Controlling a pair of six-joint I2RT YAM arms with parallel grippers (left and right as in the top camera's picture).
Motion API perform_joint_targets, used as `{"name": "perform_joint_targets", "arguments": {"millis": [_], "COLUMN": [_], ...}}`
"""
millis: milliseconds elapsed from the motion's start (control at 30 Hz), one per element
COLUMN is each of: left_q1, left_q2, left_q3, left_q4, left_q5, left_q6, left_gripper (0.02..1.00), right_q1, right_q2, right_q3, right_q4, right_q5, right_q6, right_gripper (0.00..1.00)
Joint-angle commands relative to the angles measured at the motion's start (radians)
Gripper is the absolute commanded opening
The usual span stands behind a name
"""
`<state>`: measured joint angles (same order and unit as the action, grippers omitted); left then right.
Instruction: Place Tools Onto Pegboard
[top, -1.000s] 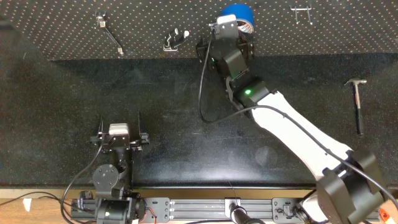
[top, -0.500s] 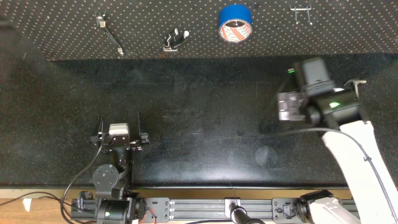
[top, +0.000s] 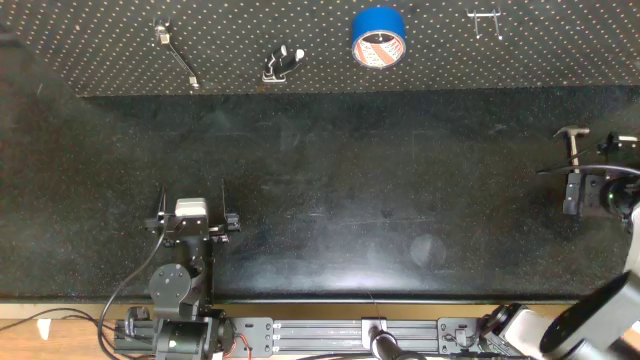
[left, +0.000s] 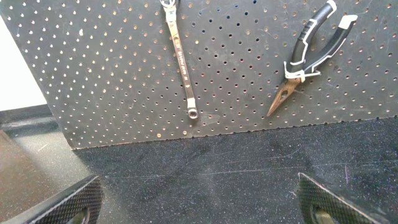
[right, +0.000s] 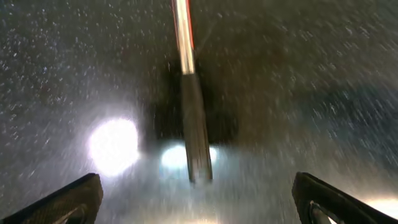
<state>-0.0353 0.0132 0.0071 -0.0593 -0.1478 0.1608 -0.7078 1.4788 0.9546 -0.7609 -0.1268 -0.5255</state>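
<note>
From above, the pegboard (top: 100, 40) runs along the far side of the dark desk (top: 350, 170). From left to right it carries a wrench (top: 176, 56), a pair of pliers (top: 283, 63), a blue roll of tape (top: 378, 38) and a bare metal hook (top: 485, 22). The hammer (top: 573, 150) lies on the desk at the far right, head toward the pegboard. The right end effector (top: 585, 192) is over the near part of its handle. The left end effector (top: 193, 200) sits near its base at the near left, fingers apart and holding nothing. The left wrist view shows the left end effector (left: 199, 205) with its fingers spread wide. Beyond it the wrench (left: 180, 56) and the pliers (left: 305, 59) hang on the pegboard (left: 93, 81). In the right wrist view the right end effector (right: 199, 199) hangs just above the desk (right: 323, 74) with its fingers wide apart. The hammer's handle (right: 189, 112) runs between them, not gripped.
</note>
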Motion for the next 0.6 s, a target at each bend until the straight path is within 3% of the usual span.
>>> {"name": "perform_joint_targets", "arguments": {"millis": [33,167,433,567,600], "left_q1": [0.002,0.002,0.002,0.002,0.002], "left_q2": [-0.007,-0.007,-0.007,-0.007,-0.007], "left_q3": [-0.002,-0.002,-0.002,-0.002,-0.002], "left_q4": [-0.005,-0.005,-0.005,-0.005,-0.005], "left_q5": [0.003,0.003,0.003,0.003,0.003], "left_q6": [0.013,0.013,0.013,0.013,0.013], "left_gripper": [0.996,0.996,0.996,0.998,0.996], "right_q1": [-0.004,-0.004,-0.004,-0.004,-0.004], "right_q2": [0.102,0.171,0.200,0.201,0.201], "right_q3": [-0.006,-0.006,-0.006,-0.006,-0.006], "right_q4": [0.051,0.073,0.074,0.071,0.071], "right_q5": [-0.169,-0.156,-0.034,-0.014,-0.014], "right_q6": [-0.187,-0.251,-0.250,-0.250,-0.250], "right_gripper": [1.000,1.000,1.000,0.993,0.886]}}
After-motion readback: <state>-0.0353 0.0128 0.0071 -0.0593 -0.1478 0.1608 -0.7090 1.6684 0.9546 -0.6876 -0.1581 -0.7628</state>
